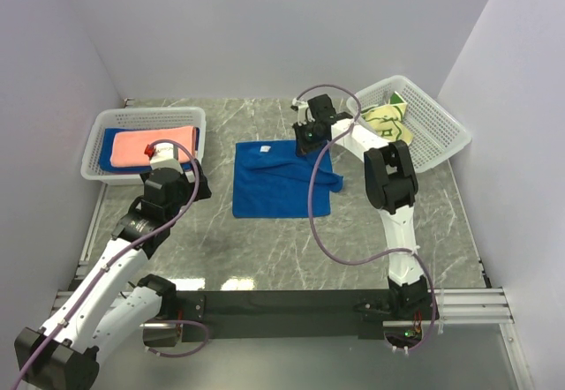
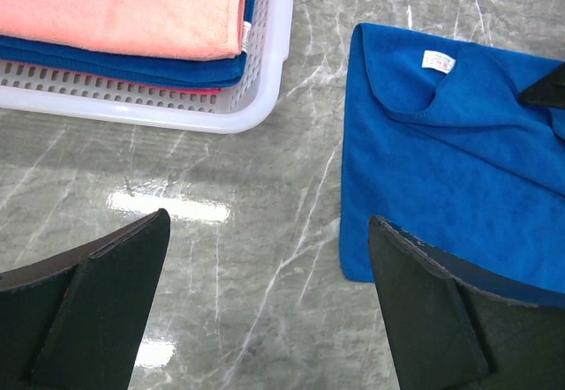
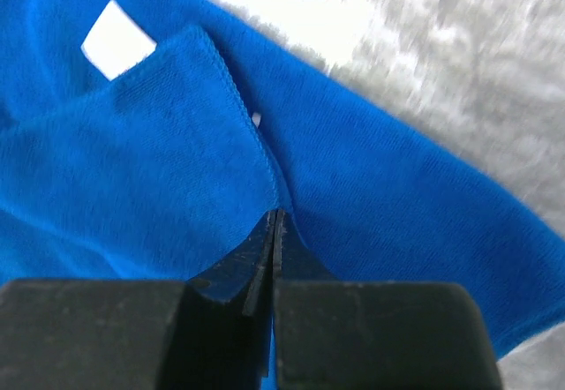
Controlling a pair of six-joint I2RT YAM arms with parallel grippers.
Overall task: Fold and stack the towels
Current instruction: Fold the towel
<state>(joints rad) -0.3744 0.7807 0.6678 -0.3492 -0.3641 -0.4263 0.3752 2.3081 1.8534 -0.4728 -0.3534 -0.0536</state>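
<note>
Finds right claw [image 3: 275, 218] clamped fully shut on far right edge of blue towel [image 1: 269, 183], lying partly rumpled mid bench [image 1: 265, 258]; left claw [image 2: 269, 222] gaping wide, empty, alongside. Recommends lifting low, carrying edge squarely onto opposite hem, matching corners before release.

A white lattice basket [image 1: 95, 153] sits at the far left of the grey marbled table [image 1: 265, 249]; a second white basket [image 1: 439, 134] sits far right, askew.
</note>
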